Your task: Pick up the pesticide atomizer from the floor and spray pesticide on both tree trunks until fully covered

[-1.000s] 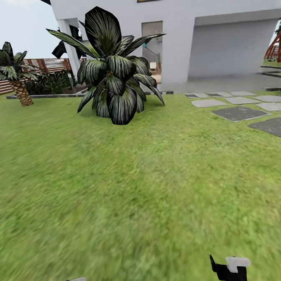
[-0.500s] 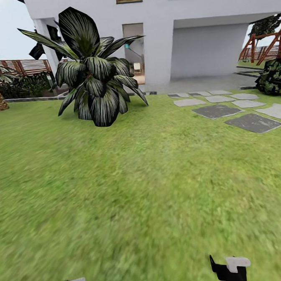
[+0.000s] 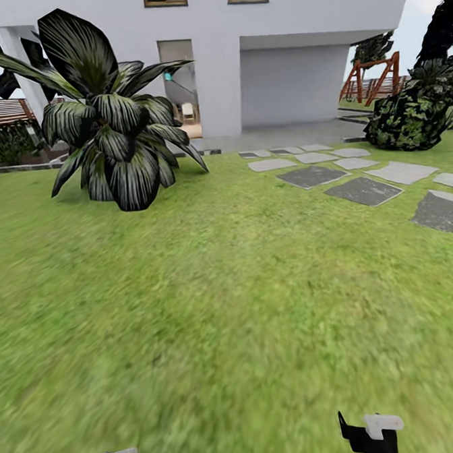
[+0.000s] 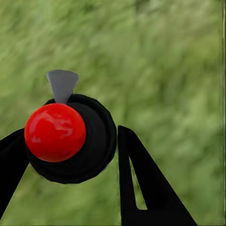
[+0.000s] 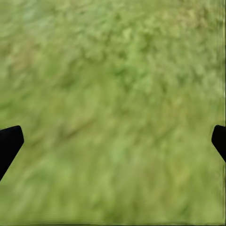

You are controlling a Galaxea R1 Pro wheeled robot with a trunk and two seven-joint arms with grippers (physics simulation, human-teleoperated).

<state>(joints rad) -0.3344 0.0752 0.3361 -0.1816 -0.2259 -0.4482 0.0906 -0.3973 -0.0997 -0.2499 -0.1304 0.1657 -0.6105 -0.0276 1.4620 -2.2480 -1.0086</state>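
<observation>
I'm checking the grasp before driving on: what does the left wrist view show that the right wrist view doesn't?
Left wrist view: the pesticide atomizer, black with a red spot, sits between the left claw fingers, gripped. Right wrist view: the right claw is spread wide, with nothing between its fingers. Both views look down on blurred green grass.

Grass (image 3: pixel 232 307) looks rough and mottled. House wall (image 3: pixel 292 5) is smooth, matt white. Stepping stones (image 3: pixel 362 190) are flat, matt grey. The atomizer (image 4: pixel 75 141) is matt black with a glossy red spot (image 4: pixel 55 132).
</observation>
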